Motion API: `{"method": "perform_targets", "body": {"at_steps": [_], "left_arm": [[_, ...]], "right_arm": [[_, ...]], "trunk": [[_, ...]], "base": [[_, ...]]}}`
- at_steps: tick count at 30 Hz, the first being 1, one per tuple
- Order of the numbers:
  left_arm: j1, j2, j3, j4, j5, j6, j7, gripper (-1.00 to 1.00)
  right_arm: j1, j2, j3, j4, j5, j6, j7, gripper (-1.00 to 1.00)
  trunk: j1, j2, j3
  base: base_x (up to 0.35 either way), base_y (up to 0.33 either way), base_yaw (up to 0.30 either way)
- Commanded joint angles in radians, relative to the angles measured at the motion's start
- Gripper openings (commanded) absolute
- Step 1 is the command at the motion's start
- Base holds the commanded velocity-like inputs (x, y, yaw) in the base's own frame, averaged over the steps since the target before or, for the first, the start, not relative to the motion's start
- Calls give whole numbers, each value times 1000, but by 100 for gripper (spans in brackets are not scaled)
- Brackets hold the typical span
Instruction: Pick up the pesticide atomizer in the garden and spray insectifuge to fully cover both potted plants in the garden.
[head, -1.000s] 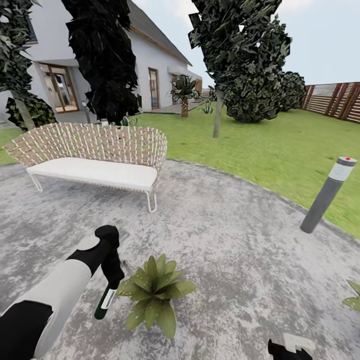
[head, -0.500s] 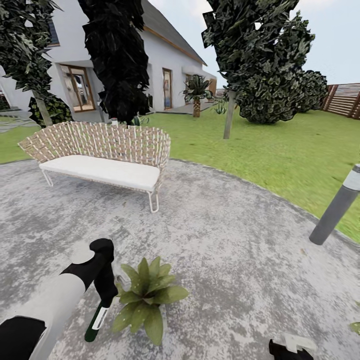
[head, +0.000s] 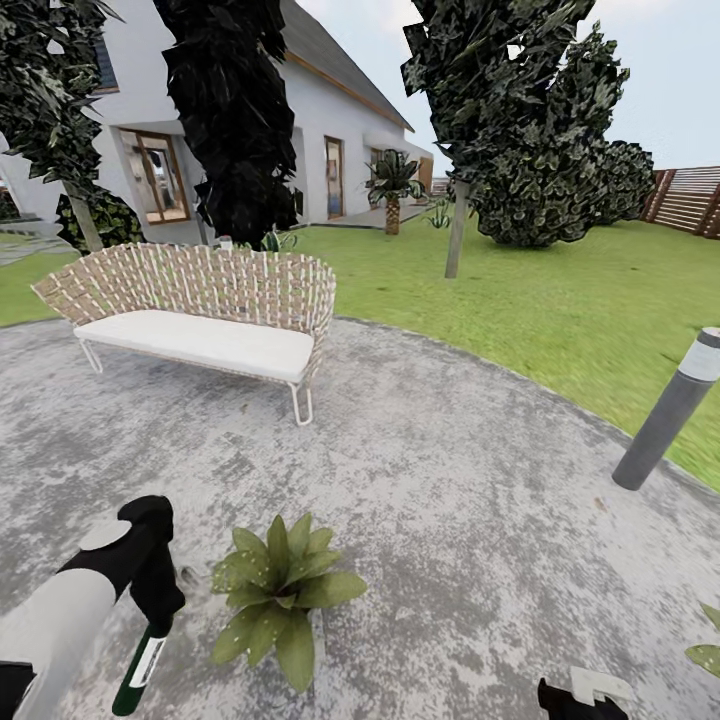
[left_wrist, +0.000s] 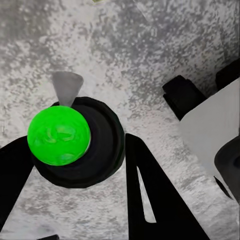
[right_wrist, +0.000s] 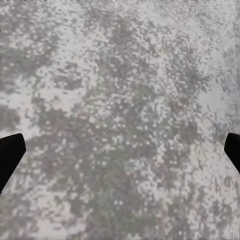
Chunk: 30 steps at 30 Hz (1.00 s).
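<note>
Head view: our left gripper (head: 150, 625) grips the pesticide atomizer (head: 138, 668) beside one potted plant (head: 278, 590); spraying both remains, we judge. Right gripper (right_wrist: 120, 150) gapes empty.

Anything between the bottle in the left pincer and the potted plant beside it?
Head view: only bare stone patio separates the atomizer from the potted plant.

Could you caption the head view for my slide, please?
Left gripper holds a dark green, white-labelled spray bottle beside a speckled green potted plant on the grey stone patio.
</note>
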Motion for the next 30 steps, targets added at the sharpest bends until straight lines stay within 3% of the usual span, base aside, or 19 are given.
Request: {"method": "perform_targets", "body": {"at_steps": [1,4,5,6,9,12,14,18,19,21,23,26,27,30], "left_arm": [[1,-23,2,3,-4,11,22,-100],[4,-95,6,6,-4,12,72,-100],[15,-136,7,5,-5,12,85,-100],[21,-150,7,5,-6,13,90,-100],[42,-151,9,5,-6,13,122,-100],[92,-119,30,4,-6,11,159,-100],[110,-112,35,-2,-5,11,166,-100],[118,-148,39,4,19,14,231,-100],[119,-157,40,5,34,14,249,-100],[164,-187,41,4,100,14,358,-100],[180,-199,43,5,143,14,421,-100],[213,-201,42,4,295,12,486,-100],[222,-199,41,3,327,11,513,-100],[232,-194,41,1,360,13,588,-100]], "right_arm": [[-1,1,-7,1,10,-3,-4,100],[-1,3,-7,0,10,-3,-4,100],[-1,3,-7,0,10,-3,-4,100],[-1,4,-7,0,10,-3,-4,100],[-1,3,-7,0,10,-3,-4,100],[-1,3,-7,0,10,-3,-4,100],[-1,3,-7,0,10,-3,-4,100],[-1,5,-7,1,10,-3,-4,100],[-1,5,-7,2,10,-3,-4,100],[-1,6,-7,2,10,-3,-4,100],[-1,5,-7,2,10,-3,-5,100],[-1,5,-7,2,10,-3,-5,100],[-1,5,-7,2,10,-3,-5,100],[-1,6,-7,2,10,-3,-5,100]], "trunk": [[0,0,-1],[0,0,-1],[0,0,-1],[0,0,-1],[0,0,-1],[0,0,-1],[0,0,-1],[0,0,-1],[0,0,-1],[0,0,-1],[0,0,-1],[0,0,-1],[0,0,-1],[0,0,-1]], "base": [[0,0,115],[0,0,220],[0,0,266],[0,0,272],[0,0,275],[0,0,223],[0,0,55],[0,0,38],[0,0,150],[0,0,245],[0,0,265],[0,0,152],[0,0,37],[0,0,58]]}}
